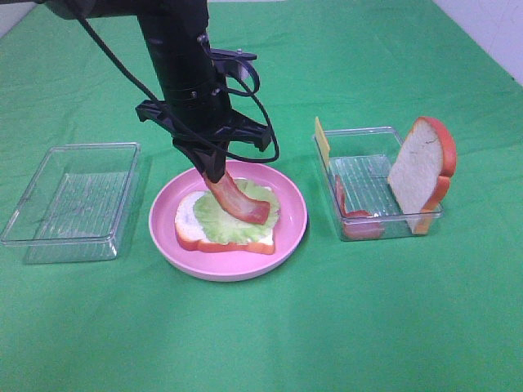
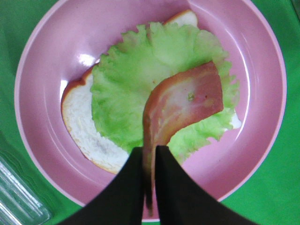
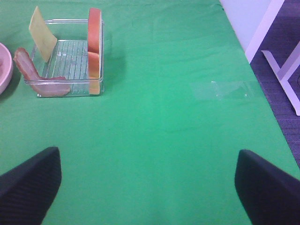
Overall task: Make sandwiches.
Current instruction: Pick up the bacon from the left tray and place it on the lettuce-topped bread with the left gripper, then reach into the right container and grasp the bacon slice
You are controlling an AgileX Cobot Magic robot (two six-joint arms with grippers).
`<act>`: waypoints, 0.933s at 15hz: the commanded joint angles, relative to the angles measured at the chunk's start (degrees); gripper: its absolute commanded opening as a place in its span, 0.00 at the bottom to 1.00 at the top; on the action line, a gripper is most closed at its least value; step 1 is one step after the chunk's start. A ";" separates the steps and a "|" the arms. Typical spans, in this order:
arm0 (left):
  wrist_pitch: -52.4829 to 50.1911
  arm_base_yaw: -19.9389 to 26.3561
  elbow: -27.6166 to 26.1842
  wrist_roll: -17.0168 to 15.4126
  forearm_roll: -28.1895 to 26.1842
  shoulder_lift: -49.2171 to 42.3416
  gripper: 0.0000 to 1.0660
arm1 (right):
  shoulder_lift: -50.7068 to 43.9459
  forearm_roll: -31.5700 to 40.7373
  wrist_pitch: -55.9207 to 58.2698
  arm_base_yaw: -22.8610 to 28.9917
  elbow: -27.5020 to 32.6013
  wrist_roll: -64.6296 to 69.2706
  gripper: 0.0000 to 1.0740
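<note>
The left hand (image 1: 214, 173) hangs over the pink plate (image 1: 288, 233). Its two black fingers (image 2: 126, 187) are pinched narrow on the upper end of a bacon strip (image 1: 239, 200). The strip slants down from the fingertips, and its broad free end rests on the lettuce leaf (image 1: 222, 224) just beneath the hand. The leaf lies flat on a bread slice (image 1: 188, 222), which lies on the plate with its orange-brown crust showing past the leaf's edge. This part-built sandwich sits directly under the left hand.

The right hand (image 3: 147, 157) is out of the high view. In its own view its fingers (image 3: 33, 183) stand wide apart, with only the green cloth of the table (image 1: 368, 327) between them.

Well ahead of the right hand, toward the left hand's side, is a clear tray (image 1: 376, 131). In it a second bread slice (image 1: 421, 167) stands on edge against the wall farthest from the left hand. A cheese slice (image 1: 323, 140) leans upright at the wall nearest the left hand. A second bacon strip (image 1: 353, 219) curls down that same side onto the tray floor.

The other clear tray (image 1: 73, 200) sits on the table on the left hand's outer side, just beside the plate.
</note>
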 commanded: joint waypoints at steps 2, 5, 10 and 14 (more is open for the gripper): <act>0.34 -0.29 -0.17 -2.41 0.46 -0.06 0.55 | 0.17 -0.34 -0.63 -0.11 0.00 0.63 0.90; 0.40 -0.29 -0.17 -2.75 2.01 -0.40 0.90 | 0.17 -0.34 -0.63 -0.11 0.00 0.63 0.90; 3.09 0.52 -2.12 -2.46 2.64 -3.67 0.94 | 0.17 -0.34 -0.63 -0.11 0.00 0.63 0.90; 7.05 13.24 -4.35 1.26 3.90 -8.02 0.93 | 0.17 -0.34 -0.63 -0.11 0.00 0.63 0.90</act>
